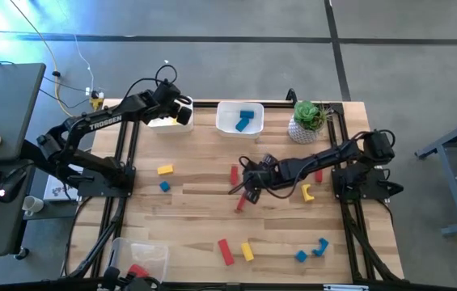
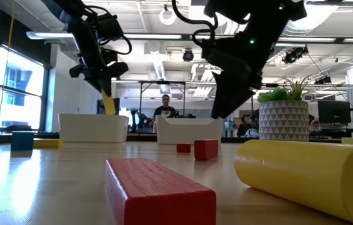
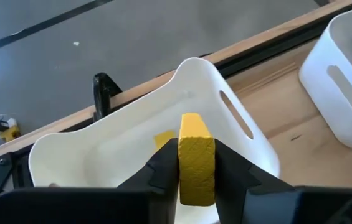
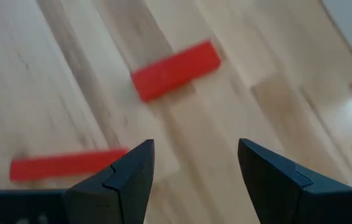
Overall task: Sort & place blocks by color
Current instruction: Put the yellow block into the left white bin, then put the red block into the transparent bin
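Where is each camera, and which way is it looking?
High view: above the table, looking straight down; both arms show.
Low view: at tabletop height, looking across at the red block; both arms hang in from above.
Left wrist view: on the left arm, looking past the left gripper holding a yellow block over a white bin.
Right wrist view: on the right arm, looking down past the open right gripper at red bars.
Shared: high and low views both show the potted plant.

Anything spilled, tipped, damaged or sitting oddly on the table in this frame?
Nothing stands out. The loose blocks lie scattered on the table as unsorted pieces, the white bins sit upright, and the potted plant is upright too. The left gripper holds a yellow block over a bin; the right gripper is open above red blocks.
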You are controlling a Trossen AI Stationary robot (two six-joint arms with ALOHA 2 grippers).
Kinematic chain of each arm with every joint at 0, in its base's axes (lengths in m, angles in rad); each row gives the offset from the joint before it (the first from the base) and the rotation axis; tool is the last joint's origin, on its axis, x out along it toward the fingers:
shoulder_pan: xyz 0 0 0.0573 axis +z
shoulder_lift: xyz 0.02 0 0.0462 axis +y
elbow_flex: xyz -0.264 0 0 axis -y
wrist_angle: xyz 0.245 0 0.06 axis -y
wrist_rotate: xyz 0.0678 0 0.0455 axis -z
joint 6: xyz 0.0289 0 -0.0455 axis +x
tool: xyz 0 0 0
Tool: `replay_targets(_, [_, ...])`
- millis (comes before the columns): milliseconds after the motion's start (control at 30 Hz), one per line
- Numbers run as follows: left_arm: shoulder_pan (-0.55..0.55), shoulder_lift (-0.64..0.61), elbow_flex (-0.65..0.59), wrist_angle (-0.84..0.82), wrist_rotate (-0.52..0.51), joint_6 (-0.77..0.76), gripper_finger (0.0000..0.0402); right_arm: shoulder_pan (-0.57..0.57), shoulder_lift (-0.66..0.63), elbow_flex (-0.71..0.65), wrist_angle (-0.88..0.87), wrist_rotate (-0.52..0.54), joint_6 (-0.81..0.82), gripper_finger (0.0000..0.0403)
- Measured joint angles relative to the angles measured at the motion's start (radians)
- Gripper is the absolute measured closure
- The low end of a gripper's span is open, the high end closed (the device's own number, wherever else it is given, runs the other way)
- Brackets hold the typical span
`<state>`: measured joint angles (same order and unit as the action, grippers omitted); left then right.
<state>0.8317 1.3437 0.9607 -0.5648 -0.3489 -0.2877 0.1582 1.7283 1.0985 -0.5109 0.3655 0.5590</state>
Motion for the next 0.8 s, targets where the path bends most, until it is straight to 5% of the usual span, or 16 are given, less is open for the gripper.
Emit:
replay_targets(500, [-0.001,0.000,0.000,0.009,-0.002,-0.022,0.0287,0.129,0.000,0.000,-0.300,0.107,0.234,0.0203])
replay_targets(800, [-0.013,-0.008,0.000,0.063,0.159,0.037,0.0290,0.189,0.000,0.000,-0.537,0.147,0.441,0.0206])
